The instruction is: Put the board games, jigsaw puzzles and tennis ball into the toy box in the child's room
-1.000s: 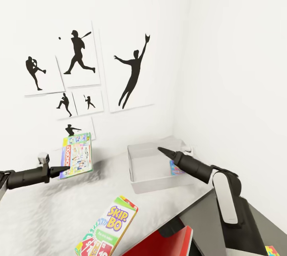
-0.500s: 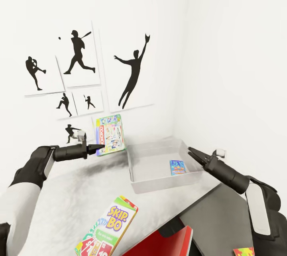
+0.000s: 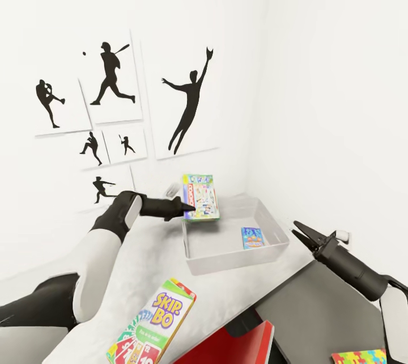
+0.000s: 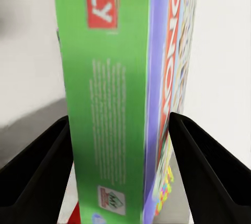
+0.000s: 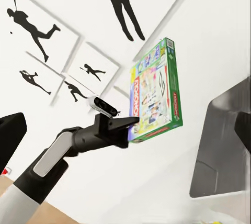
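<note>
My left gripper (image 3: pixel 188 207) is shut on the white-blue board game (image 3: pixel 201 197) with the green edge, holding it upright above the back left corner of the light grey toy box (image 3: pixel 238 262). Its green edge (image 4: pixel 107 103) sits clamped between both fingers (image 4: pixel 36 166). From the right wrist, that game (image 5: pixel 155 90) hangs beside the toy box (image 5: pixel 219 145). A small blue board game (image 3: pixel 252 237) lies inside the box. The Skip-Bo game (image 3: pixel 156 323) lies on the pale table (image 3: pixel 130 273) nearer me. My right gripper (image 3: pixel 300 229) stands open and empty, to the right of the box.
A jigsaw puzzle (image 3: pixel 358 357) lies on the lower dark grey top (image 3: pixel 317 307) at the bottom right. A red object (image 3: pixel 238 347) sits below the table's near edge. White walls, the back one with black silhouette posters (image 3: pixel 113 86), close in behind the box and on its right.
My left arm has carried the white-blue game rightward, from over the open table to over the toy box's corner. My right gripper has pulled back to the right, away from the box.
</note>
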